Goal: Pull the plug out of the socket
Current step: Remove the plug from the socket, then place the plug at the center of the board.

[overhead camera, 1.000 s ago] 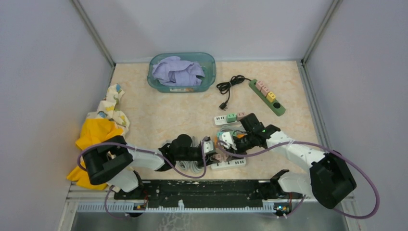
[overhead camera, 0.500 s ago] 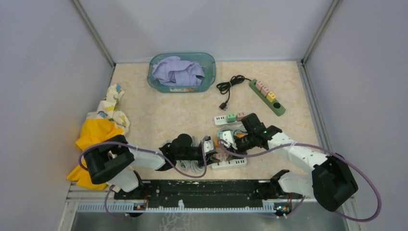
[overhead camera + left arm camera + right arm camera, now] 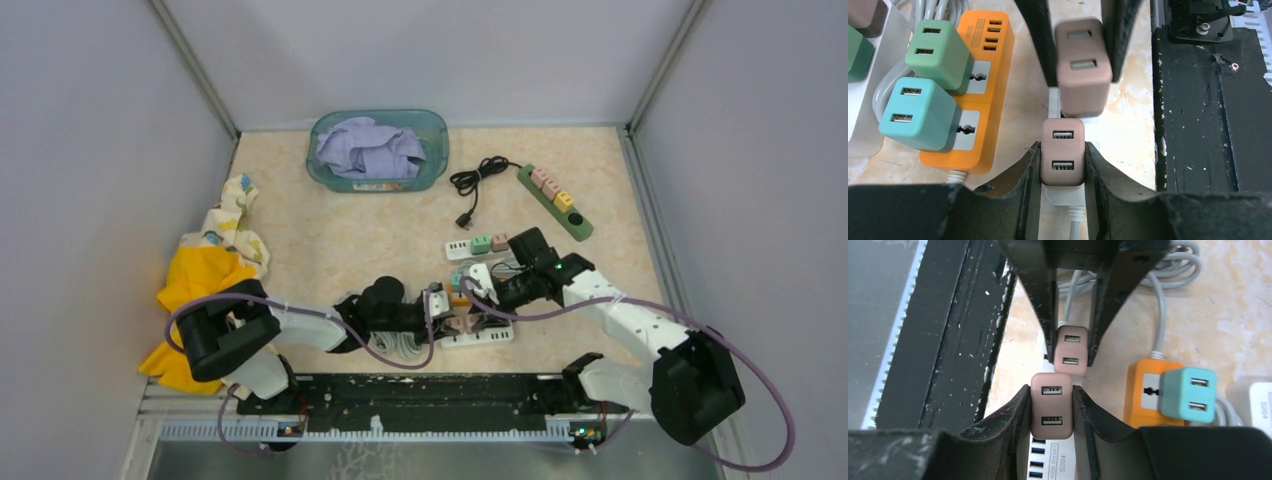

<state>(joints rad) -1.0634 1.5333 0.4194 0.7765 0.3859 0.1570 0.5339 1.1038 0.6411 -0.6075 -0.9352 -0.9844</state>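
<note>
A white power strip [image 3: 480, 339] lies near the table's front edge. My left gripper [image 3: 1063, 147] is shut on a pink USB plug [image 3: 1063, 165] that sits on the cord end of the strip [image 3: 1068, 197]. My right gripper [image 3: 1050, 390] is shut on a second pink plug [image 3: 1051, 412], with the strip's USB ports [image 3: 1050, 467] showing under it. In the left wrist view this second plug [image 3: 1083, 65] looks larger and blurred, raised above the strip. In the top view the left gripper [image 3: 440, 305] and the right gripper [image 3: 472, 283] face each other, close together.
An orange power strip [image 3: 988, 60] with a green plug [image 3: 938, 47] and a teal plug [image 3: 915, 112] lies right beside the white one. Farther back are another white strip [image 3: 478, 245], a green strip [image 3: 555, 200], a black cable [image 3: 478, 180], a teal basket [image 3: 430, 130] and cloths [image 3: 205, 290] at left.
My right gripper has moved a little up with its pink plug. The left gripper has stayed on its plug.
</note>
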